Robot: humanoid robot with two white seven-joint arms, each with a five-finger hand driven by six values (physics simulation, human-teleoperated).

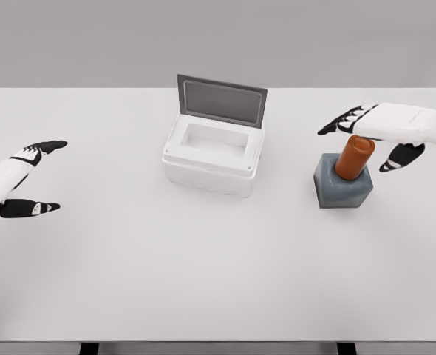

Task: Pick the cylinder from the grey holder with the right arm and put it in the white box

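An orange-brown cylinder [353, 157] stands tilted in the grey holder [341, 186] at the table's right. My right hand [369, 140] hovers just over the cylinder's top, fingers spread on both sides of it, holding nothing. The white box [214, 154] sits at the table's centre with its grey lid [221, 100] propped upright at the back. At the left edge my left hand [35, 177] rests open above the table.
The white table [203, 274] stretches wide in front of the box and holder. Its front edge runs along the bottom of the view, and a grey wall lies behind.
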